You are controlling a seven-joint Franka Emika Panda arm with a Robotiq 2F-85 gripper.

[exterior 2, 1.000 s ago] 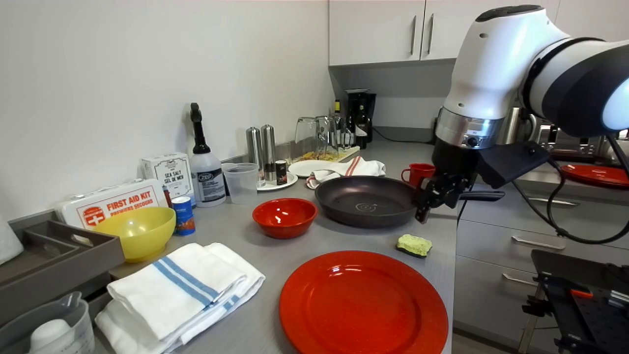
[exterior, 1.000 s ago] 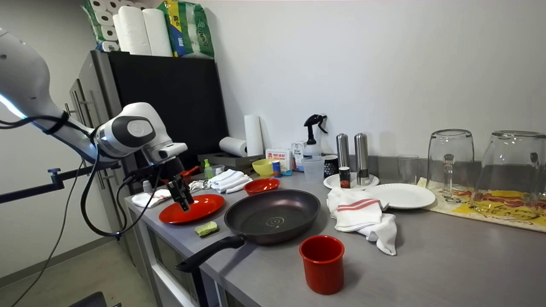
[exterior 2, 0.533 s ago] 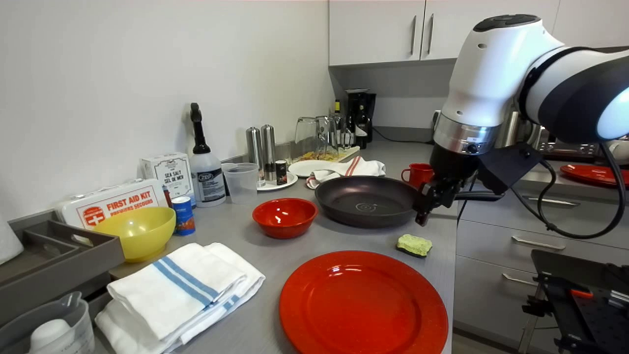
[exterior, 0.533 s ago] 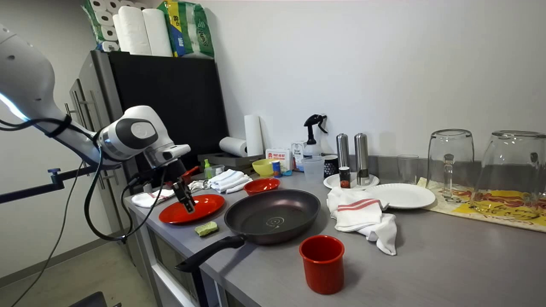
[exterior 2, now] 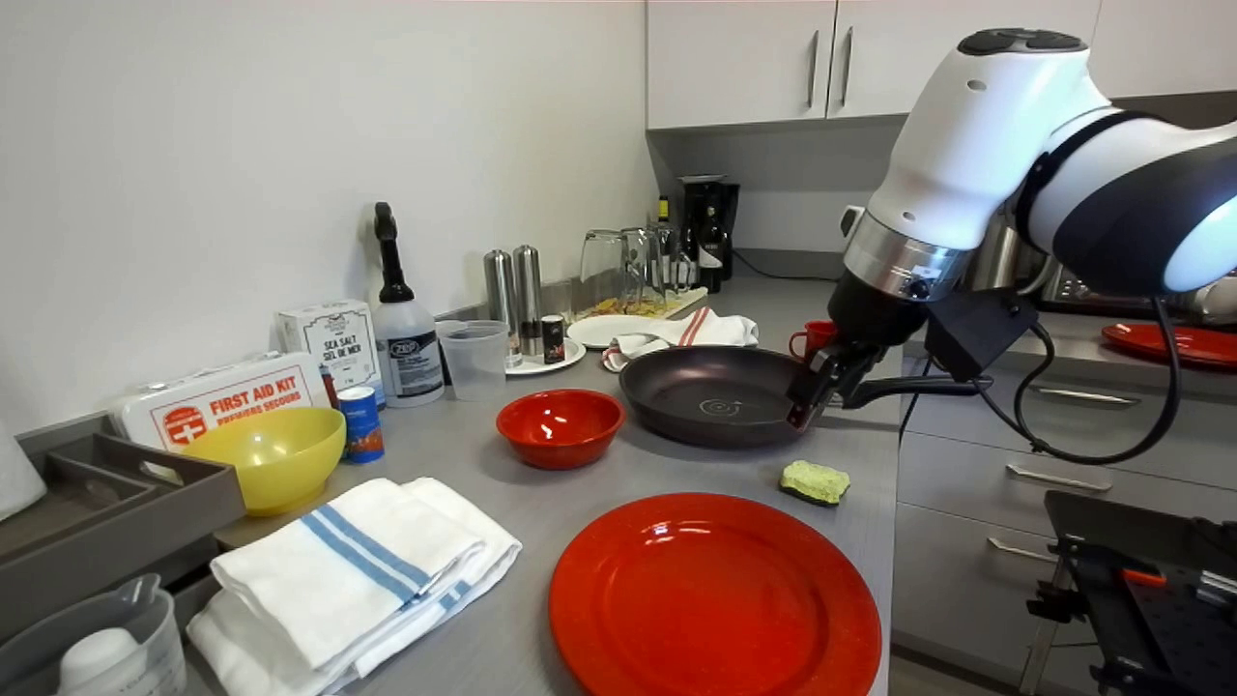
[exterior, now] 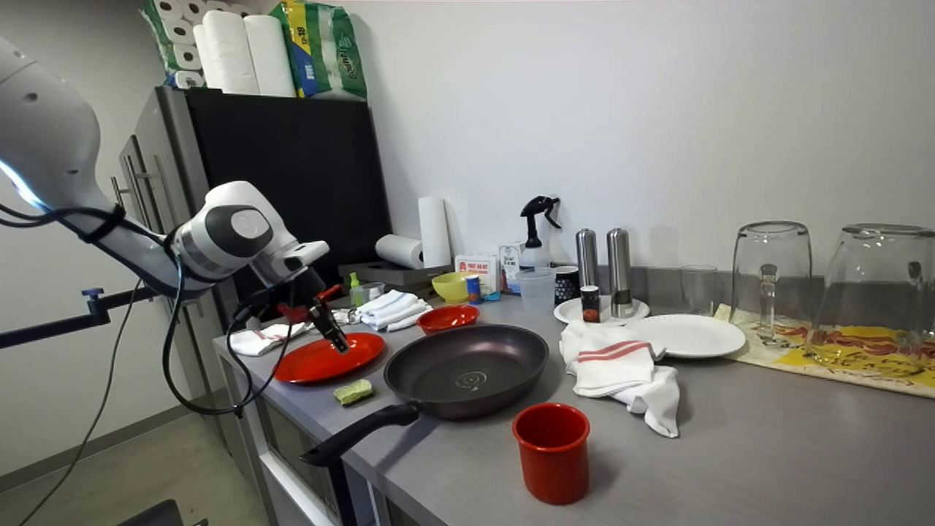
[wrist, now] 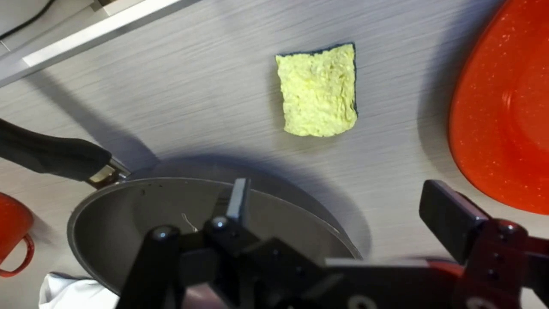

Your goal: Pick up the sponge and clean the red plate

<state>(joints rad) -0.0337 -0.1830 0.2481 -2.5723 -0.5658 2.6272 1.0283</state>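
Observation:
The sponge, yellow-green on top with a dark underside, lies on the counter between the red plate and the frying pan. It also shows in both exterior views. The flat, round, glossy red plate lies beside it; part of it shows at the right edge of the wrist view. My gripper is open and empty, its fingers wide apart. It hangs tilted above the counter, near the pan's rim and the sponge, touching neither. In the wrist view the sponge lies ahead, between the finger lines.
A black frying pan stands close to the sponge, its handle over the counter edge. A red bowl, red cup, folded towels and a striped cloth lie around. The counter's front edge is near the sponge.
My gripper has tilted and its tips have swung toward the frying pan, a little upward in the last half second. The arm shifted slightly. The sponge and plate have not moved.

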